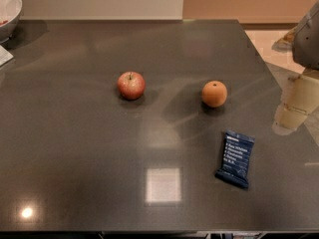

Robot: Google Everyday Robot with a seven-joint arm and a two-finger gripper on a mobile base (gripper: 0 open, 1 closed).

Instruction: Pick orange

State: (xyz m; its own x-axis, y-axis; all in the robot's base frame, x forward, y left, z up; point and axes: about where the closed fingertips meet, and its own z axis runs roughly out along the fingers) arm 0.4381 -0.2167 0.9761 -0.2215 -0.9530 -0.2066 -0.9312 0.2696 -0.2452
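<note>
The orange (pixel 214 93) is small and round with a dark stem dimple. It sits on the dark countertop (pixel 99 148), right of centre. My gripper (pixel 288 119) hangs at the right edge of the view, above the counter's right side. It is to the right of the orange, clearly apart from it, and holds nothing that I can see.
A red-yellow apple (pixel 131 85) with a stem sits left of the orange. A dark blue snack bar wrapper (pixel 235 159) lies in front of the orange. A white bowl (pixel 7 11) stands at the far left corner. The counter's right edge runs just beyond the gripper.
</note>
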